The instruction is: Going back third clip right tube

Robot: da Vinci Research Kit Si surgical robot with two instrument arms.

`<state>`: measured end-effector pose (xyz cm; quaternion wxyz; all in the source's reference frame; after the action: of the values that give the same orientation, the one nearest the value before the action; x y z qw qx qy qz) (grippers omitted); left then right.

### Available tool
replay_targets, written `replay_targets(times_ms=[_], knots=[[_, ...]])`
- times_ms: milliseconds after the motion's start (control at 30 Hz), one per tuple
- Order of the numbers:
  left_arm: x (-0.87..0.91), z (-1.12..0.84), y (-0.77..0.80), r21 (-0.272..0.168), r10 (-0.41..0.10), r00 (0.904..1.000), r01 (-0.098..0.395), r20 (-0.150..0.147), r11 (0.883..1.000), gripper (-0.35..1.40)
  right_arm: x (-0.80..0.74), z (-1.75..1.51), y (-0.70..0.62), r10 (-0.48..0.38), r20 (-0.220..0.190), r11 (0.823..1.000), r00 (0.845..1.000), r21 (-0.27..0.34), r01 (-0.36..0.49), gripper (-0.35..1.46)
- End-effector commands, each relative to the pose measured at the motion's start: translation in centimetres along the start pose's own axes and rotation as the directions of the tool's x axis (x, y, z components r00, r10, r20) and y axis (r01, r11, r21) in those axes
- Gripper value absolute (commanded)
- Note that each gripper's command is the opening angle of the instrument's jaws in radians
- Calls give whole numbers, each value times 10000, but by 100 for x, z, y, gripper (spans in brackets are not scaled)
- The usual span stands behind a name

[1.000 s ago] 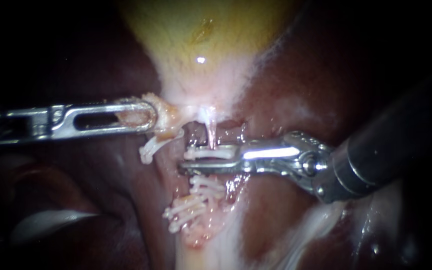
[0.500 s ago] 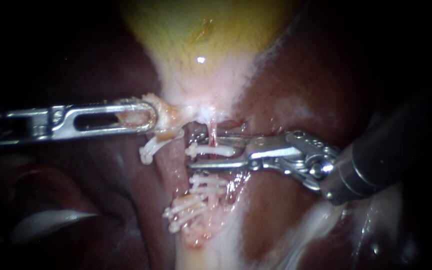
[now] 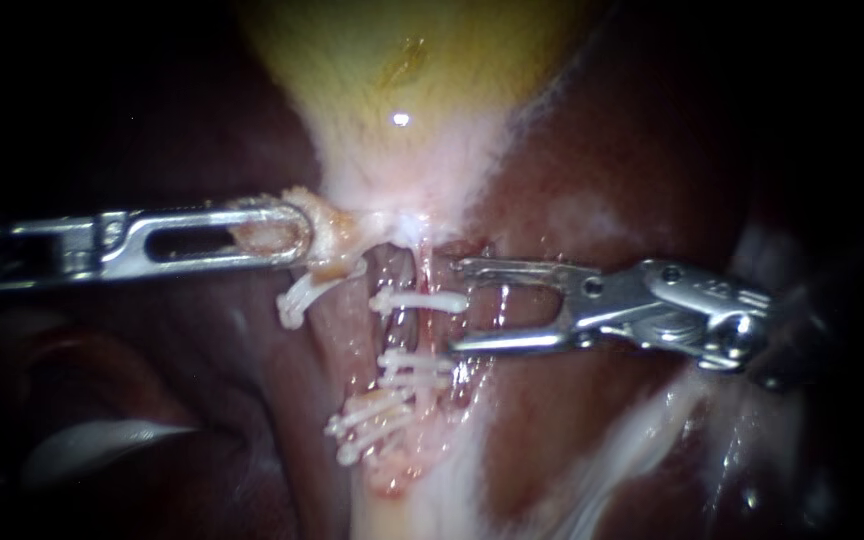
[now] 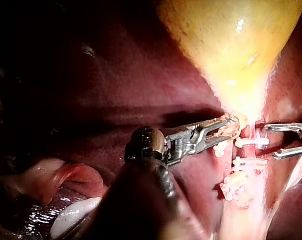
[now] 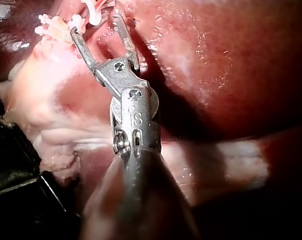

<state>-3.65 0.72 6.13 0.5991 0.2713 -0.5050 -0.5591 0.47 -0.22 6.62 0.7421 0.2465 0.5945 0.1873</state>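
Clip [image 3: 420,300] — white, crosses the right tube [image 3: 423,268] at frame centre, below the gallbladder [image 3: 402,90]. Right instrument [image 3: 455,306] jaws apart and empty, tips just right of the clip's end. Left instrument [image 3: 297,235] at centre-left — jaws clamped on tissue at the gallbladder's neck. More clips [image 3: 407,365] lie lower.
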Motion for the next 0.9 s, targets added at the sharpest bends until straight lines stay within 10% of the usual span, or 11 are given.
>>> replay_targets(times_ms=[33, 900], knots=[[0, 0, 0, 5, 1, 10000, -1, -5, 10000, -35, 4, -5, -1, -117, 2, 9999, 9999, 34, 117, 50], [12, 23, 8, -66, 74, 10000, -73, 22, 10000, -35, 23, -50, -16, -2010, 176, 9789, 9794, 416, 2001, 50]])
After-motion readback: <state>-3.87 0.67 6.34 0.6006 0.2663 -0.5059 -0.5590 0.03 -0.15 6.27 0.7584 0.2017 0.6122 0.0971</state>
